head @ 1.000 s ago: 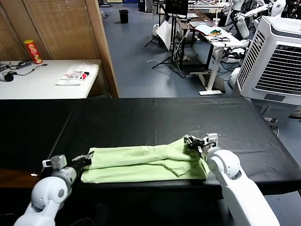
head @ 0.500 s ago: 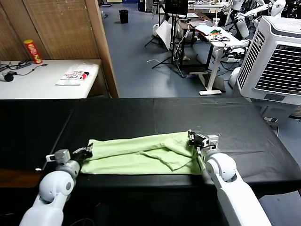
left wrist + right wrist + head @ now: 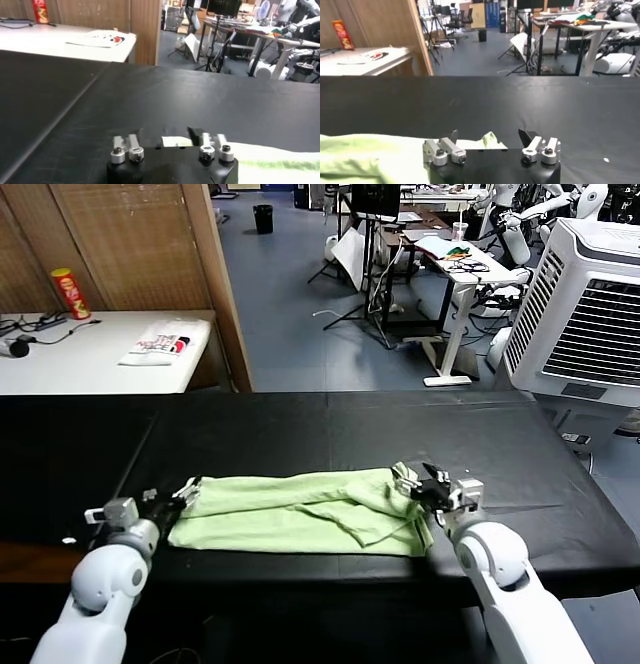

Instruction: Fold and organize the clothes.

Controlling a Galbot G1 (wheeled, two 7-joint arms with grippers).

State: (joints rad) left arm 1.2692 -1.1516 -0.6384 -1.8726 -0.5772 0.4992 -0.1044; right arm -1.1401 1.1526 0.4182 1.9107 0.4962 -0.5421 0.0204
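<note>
The pale light-green shirt (image 3: 300,514) lies folded into a long strip across the black table (image 3: 350,424), near its front edge. My left gripper (image 3: 185,489) is at the strip's left end, its jaws open and low over the table. In the left wrist view (image 3: 167,134) a bit of shirt edge (image 3: 175,141) shows between the open jaws. My right gripper (image 3: 415,482) is at the strip's right end, jaws open. In the right wrist view (image 3: 490,136) a raised shirt corner (image 3: 489,139) stands between the open jaws.
A white side table (image 3: 60,369) at the back left holds a white printed packet (image 3: 165,342) and a red can (image 3: 70,292). A wooden partition (image 3: 130,244) stands behind it. A white air cooler (image 3: 590,304) stands at the back right.
The shirt has shifted a little away from the front edge and lies flatter. The left arm has drawn back to the left, and the right arm has risen at the shirt's right end.
</note>
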